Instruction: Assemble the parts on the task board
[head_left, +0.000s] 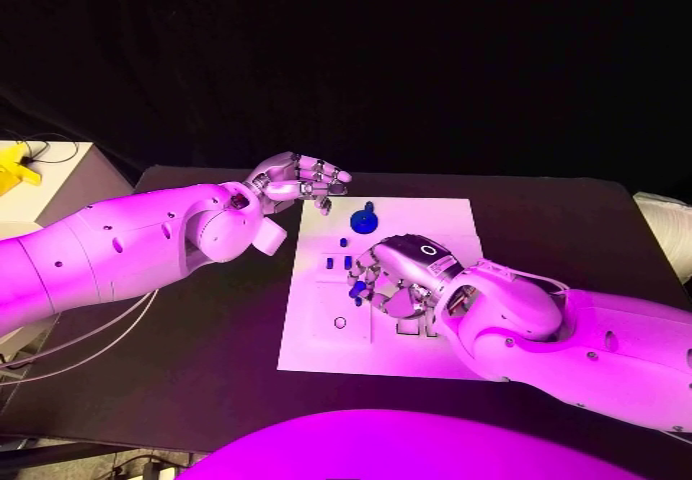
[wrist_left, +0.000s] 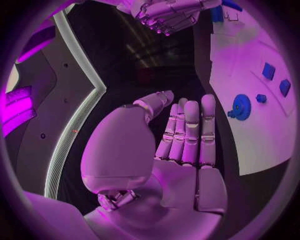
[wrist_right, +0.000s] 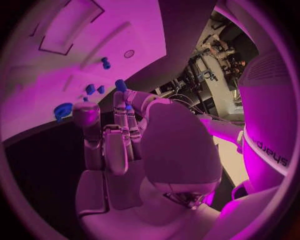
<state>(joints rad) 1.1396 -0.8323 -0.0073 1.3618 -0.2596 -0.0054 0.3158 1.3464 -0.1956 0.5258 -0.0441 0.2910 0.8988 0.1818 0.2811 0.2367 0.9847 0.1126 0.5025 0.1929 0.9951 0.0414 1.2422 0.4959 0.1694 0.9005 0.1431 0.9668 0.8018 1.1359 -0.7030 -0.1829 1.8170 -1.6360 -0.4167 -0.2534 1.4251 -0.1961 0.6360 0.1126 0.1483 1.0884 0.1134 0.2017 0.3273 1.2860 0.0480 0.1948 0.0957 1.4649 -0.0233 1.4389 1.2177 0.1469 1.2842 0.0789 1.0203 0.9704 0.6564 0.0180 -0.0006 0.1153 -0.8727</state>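
Note:
The white task board (head_left: 325, 345) lies mid-table. A round blue part (head_left: 365, 217) stands near its far edge, with several small blue parts (head_left: 343, 262) just in front of it. My right hand (head_left: 400, 281) hovers over the board's middle, fingers curled, pinching a small blue part (head_left: 356, 290) at its fingertips; the same blue part (wrist_right: 120, 85) shows in the right wrist view. My left hand (head_left: 300, 181) hangs by the board's far-left corner, holding nothing. In the left wrist view its fingers (wrist_left: 189, 131) are straight and the palm bare, beside the round blue part (wrist_left: 241, 106).
A small round hole (head_left: 340, 323) marks the board's near-left area. A white cabinet (head_left: 72, 175) with a yellow object (head_left: 18, 165) stands at the far left, off the black table (head_left: 202, 350). Cables (head_left: 87, 340) hang under my left arm.

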